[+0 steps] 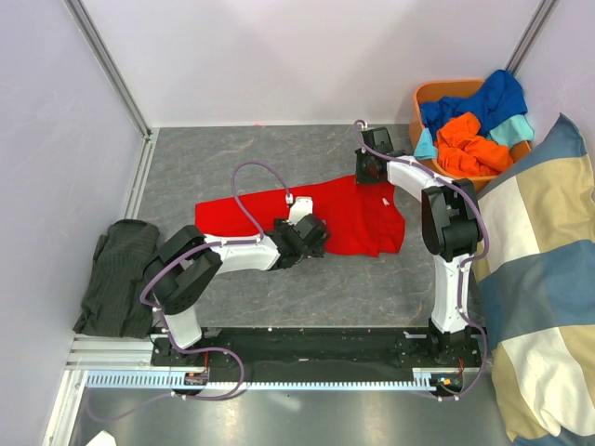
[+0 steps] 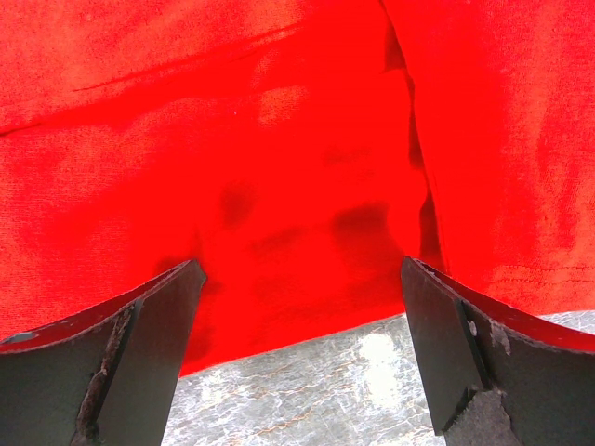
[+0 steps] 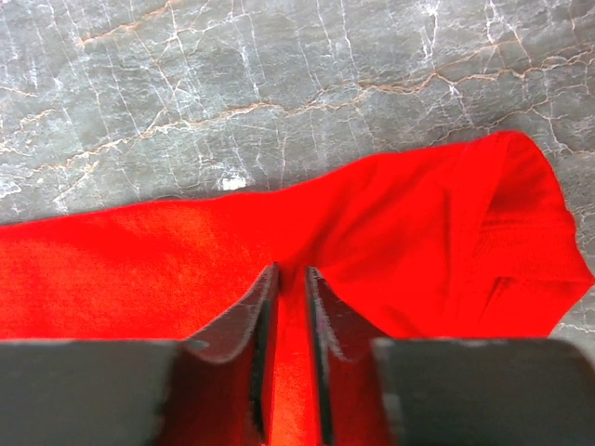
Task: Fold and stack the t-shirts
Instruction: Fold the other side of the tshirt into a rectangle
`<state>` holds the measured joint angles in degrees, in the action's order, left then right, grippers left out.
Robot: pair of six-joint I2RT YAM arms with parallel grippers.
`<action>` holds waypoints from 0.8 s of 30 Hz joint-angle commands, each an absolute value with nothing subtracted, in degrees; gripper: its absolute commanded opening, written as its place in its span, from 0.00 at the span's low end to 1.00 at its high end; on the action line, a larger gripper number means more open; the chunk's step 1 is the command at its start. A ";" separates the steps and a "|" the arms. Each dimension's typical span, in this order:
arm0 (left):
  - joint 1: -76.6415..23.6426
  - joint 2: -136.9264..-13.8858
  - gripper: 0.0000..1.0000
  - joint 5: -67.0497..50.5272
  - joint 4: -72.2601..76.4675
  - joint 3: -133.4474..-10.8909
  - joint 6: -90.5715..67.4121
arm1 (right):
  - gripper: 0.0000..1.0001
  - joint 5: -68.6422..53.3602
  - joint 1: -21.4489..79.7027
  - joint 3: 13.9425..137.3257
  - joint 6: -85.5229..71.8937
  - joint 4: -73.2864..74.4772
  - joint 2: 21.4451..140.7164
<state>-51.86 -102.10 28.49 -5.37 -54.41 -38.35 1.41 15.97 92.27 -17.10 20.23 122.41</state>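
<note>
Lying flat mid-table, the red t-shirt seems to be at the spreading step. Its 6 o'clock edge is straddled by the left gripper, spread wide with nothing held. Its 1 o'clock edge is met by the right gripper, jaws nearly together; whether cloth is pinched cannot be told. A firm hold on an edge is likely needed next.

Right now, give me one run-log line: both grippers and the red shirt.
red t-shirt: laid out on table | left gripper: open, over near edge | right gripper: jaws narrow, red cloth between, grip unclear
</note>
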 commanded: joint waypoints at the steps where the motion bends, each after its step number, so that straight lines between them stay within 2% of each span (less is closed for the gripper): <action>1: -51.94 -105.29 0.97 25.66 -15.82 -50.27 -42.98 | 0.21 2.20 15.91 95.01 -16.61 19.51 121.73; 2: -51.86 -105.29 0.97 25.58 -15.82 -50.19 -42.98 | 0.18 2.20 15.91 95.01 -16.61 19.51 121.82; 3: -51.94 -105.29 0.97 25.66 -15.73 -50.27 -42.98 | 0.10 2.20 16.00 95.01 -16.61 19.42 121.90; 6: -51.86 -105.29 0.97 25.66 -15.73 -50.36 -42.98 | 0.00 1.93 15.91 94.92 -16.52 19.34 121.99; 24: -51.86 -105.20 0.97 25.93 -15.91 -49.75 -43.24 | 0.00 2.02 15.91 97.82 -17.31 19.51 122.60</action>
